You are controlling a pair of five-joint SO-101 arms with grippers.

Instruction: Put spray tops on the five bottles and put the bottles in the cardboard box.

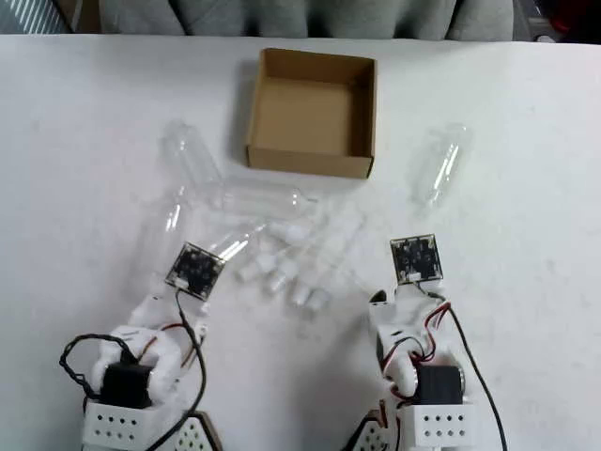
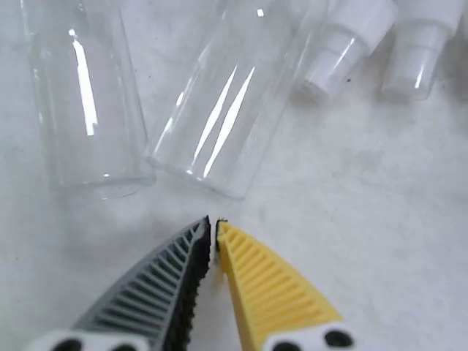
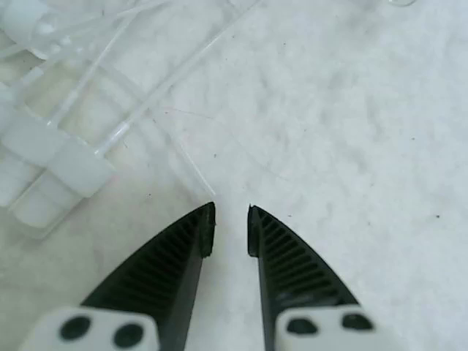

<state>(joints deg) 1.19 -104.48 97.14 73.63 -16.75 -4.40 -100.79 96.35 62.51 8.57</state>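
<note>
The cardboard box (image 1: 315,113) stands open at the far middle of the table. Several clear bottles lie on their sides without tops: one (image 1: 192,155) left of the box, one (image 1: 258,199) in front of it, one (image 1: 441,164) to its right. White spray tops (image 1: 296,258) with thin tubes lie heaped between the arms. My left gripper (image 2: 213,224) is shut, its tips a short way from two bottles (image 2: 88,95) (image 2: 227,102) and two spray tops (image 2: 347,44). My right gripper (image 3: 229,219) stands open by a narrow gap over bare table beside spray tops (image 3: 51,157).
The white table (image 1: 526,282) has free room to the right and at the far left. The left arm (image 1: 141,362) and right arm (image 1: 418,366) sit at the near edge. Grey chair backs (image 1: 300,14) stand beyond the far edge.
</note>
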